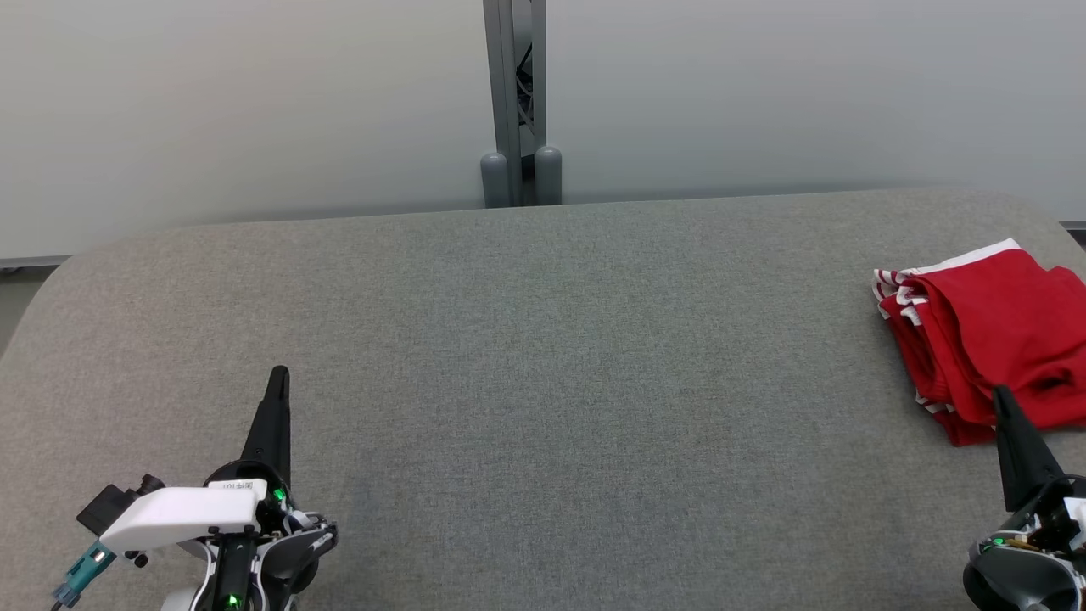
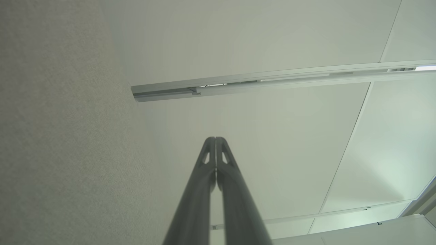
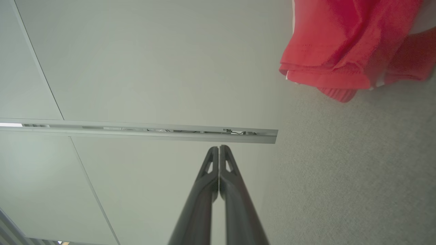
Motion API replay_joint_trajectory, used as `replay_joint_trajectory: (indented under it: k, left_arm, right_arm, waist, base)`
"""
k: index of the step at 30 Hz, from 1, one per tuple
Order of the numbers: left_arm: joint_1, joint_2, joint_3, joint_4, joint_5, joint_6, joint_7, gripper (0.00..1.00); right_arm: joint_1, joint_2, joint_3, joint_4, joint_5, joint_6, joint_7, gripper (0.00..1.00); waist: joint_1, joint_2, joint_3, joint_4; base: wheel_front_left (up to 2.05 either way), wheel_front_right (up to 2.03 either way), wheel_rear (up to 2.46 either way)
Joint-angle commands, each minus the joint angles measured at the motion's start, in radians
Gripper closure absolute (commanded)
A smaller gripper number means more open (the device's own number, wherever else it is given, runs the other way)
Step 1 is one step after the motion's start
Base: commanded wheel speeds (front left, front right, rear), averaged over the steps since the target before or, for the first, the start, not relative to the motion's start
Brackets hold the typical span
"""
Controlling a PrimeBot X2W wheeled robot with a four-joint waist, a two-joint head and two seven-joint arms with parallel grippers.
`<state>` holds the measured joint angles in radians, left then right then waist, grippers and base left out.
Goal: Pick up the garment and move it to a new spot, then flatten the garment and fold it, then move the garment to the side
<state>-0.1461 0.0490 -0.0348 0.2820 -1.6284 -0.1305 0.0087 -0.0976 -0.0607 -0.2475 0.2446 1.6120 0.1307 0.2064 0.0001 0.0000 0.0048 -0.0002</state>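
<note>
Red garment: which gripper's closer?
Right. The right gripper is shut, its tip by the near edge of the red garment. The left gripper, also shut, is far off to the garment's left.

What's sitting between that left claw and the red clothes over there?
Nothing. In the head view, bare grey table stretches from the left gripper to the red garment.

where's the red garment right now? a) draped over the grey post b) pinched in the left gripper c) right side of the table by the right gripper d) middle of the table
C: the red garment lies on the right side of the grey table, just beyond the right gripper, whose fingers are shut on nothing.
</note>
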Motion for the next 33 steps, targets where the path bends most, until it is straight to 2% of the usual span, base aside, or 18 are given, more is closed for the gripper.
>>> replay_joint_trajectory:
  k: [1, 33]
  left_arm:
    - [-0.010, 0.004, 0.005, 0.000, -0.001, -0.003, 0.003, 1.00]
    - [-0.010, 0.003, 0.006, 0.000, 0.000, -0.003, 0.004, 1.00]
  right_arm:
    - [-0.009, -0.003, -0.004, 0.002, -0.002, 0.000, 0.006, 1.00]
    - [-0.010, 0.001, -0.010, 0.002, -0.009, 0.000, 0.010, 1.00]
  waist:
    - [-0.0001, 0.0000, 0.000, 0.000]
    - [-0.0001, 0.0000, 0.000, 0.000]
  base:
    - [0.00, 0.00, 0.00]
    - [0.00, 0.00, 0.00]
